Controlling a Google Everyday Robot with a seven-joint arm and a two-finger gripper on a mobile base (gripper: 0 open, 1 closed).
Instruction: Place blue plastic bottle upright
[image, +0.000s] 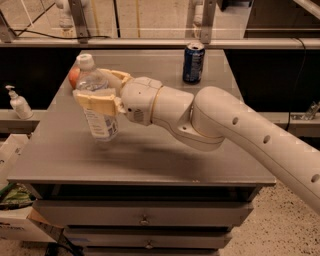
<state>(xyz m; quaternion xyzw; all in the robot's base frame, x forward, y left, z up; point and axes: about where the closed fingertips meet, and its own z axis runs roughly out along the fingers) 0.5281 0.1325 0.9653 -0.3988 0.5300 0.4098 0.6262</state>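
Grip first: the gripper is clamped across the upper body of the blue plastic bottle, one tan finger in front and the other behind, the jaws drawn in only as far as the bottle's width allows. The hold sits just under the shoulder, probably so the base stays free to meet the surface. The bottle hangs nearly vertical, with its white cap leaning a little to the left, over the left part of the grey table. Whether its base touches the top cannot be told; it looks very near. It likely needs a slight straightening before release.

Just behind the gripper an apple peeks out. A dark blue soda can stands well apart at the rear, and a white pump dispenser stands off the table to the left.
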